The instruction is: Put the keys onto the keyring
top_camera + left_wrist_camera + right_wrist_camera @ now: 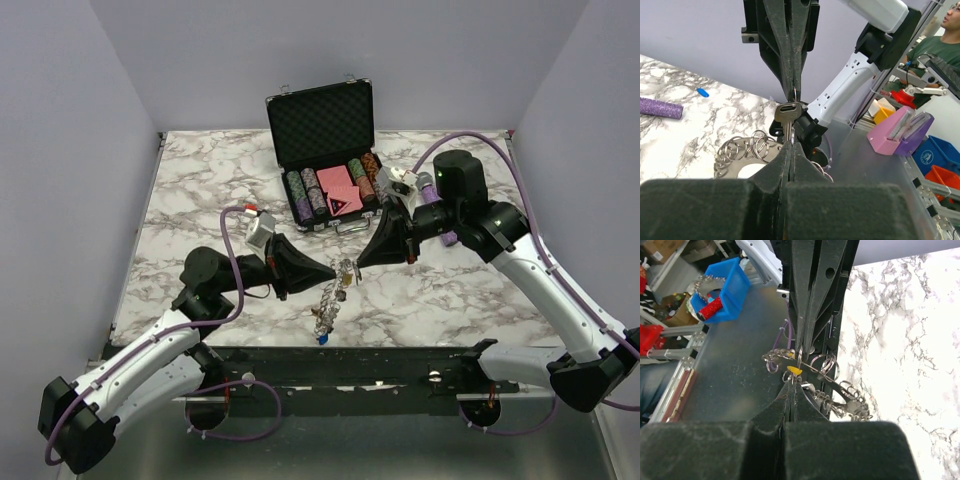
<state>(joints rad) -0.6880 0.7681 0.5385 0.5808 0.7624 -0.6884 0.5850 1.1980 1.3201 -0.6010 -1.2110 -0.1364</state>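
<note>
left gripper (pixel 791 147): closed tight on the keyring | right gripper (pixel 791 385): closed tight on a silver key, tip near left tip | keyring: hangs between both grippers above the counter (pixel 200 200), blue key (pixel 322 338) at its low end

Robot lab, enclosed marble table (pixel 200 200), blue bins (pixel 939 155)

My right jaws are pinched shut on a silver key, yellow key head (pixel 794 370) at their tips, marble bench (pixel 905 340) alongside.
</note>
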